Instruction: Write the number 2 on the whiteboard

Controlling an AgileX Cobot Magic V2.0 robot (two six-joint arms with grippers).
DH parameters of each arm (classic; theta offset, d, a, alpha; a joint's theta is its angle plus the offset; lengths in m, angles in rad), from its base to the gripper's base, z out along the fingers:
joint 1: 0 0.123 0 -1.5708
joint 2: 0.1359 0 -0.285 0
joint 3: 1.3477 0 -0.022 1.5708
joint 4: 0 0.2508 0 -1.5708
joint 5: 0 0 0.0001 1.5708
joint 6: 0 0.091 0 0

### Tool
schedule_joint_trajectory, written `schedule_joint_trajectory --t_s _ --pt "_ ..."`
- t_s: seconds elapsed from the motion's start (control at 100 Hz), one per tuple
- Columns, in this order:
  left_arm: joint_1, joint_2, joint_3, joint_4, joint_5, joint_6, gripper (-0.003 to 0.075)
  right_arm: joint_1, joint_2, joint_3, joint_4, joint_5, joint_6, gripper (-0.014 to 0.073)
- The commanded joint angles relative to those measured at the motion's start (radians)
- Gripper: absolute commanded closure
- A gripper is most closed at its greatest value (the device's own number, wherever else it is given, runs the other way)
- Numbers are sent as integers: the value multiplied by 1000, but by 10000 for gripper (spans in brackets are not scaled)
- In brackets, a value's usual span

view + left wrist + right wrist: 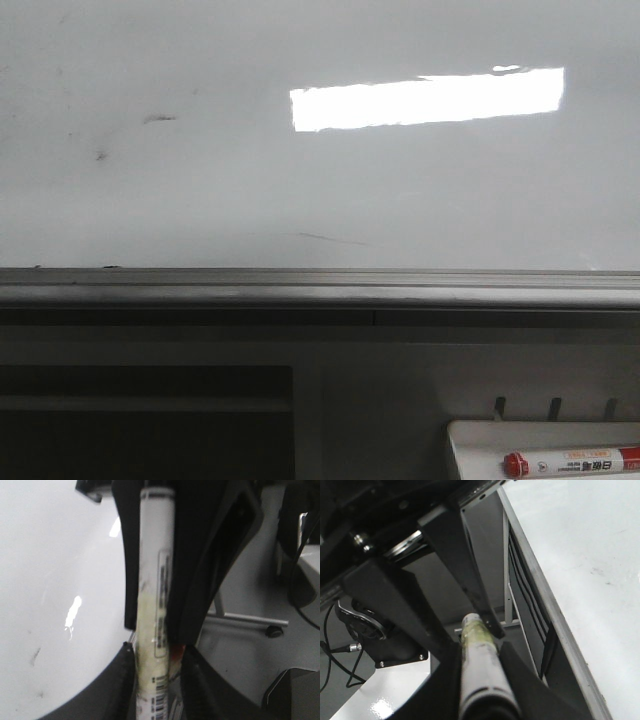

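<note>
Whiteboard: the whiteboard (200, 200) fills the upper part of the front view, glossy white, standing upright behind its grey bottom rail (320, 290).
Number 2: I see no drawn figure on the board, only small dark smudges (158, 119) at the left and one faint thin streak (325, 238) low in the middle.
Glare: a bright rectangular reflection (428, 98) lies on the board, right of the centre.
My left tool: my left tool (155, 680) is closed on a white marker (156, 605); the two dark fingers (122, 680) press the barrel from both sides (a printed label and a barcode show on it). The board surface is beside it in that view.
My right tool: my right tool (480, 680) also grips a marker (482, 680), a pale barrel between the dark fingers, with the board edge near it.
Tray: a small white tray (480, 440) sits at the lower right of the front view, below the rail.
Red-capped marker: a marker with red cap (570, 463) lies flat in the tray.
Arms in front view: neither arm shows there.
</note>
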Motion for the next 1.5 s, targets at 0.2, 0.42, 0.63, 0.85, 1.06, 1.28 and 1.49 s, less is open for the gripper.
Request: schedule_joint_trajectory --t_s 0.2,0.42,0.63,0.85,1.06,1.28,1.49 --pt "-8 -26 -32 -138 -101 2 288 -2 -15 -35 44 -152 -1 672" --pt "-8 -200 -32 -49 -241 -97 307 -2 -10 -35 -72 -290 -1 672" --pt "-8 -386 -11 337 -323 -589 513 -95 21 -35 -133 -451 -1 672" --pt "-8 -512 98 457 -323 -765 741 -236 82 -36 -133 -417 -1 672" --pt "-8 -529 169 398 -359 -765 741 -264 139 -36 -146 -372 -1 672" --pt "-8 -529 180 384 -395 -765 741 -264 183 -36 -192 -412 -1 672" --pt "-8 -529 180 384 -395 -765 741 -266 194 -36 -263 -480 -1 672"
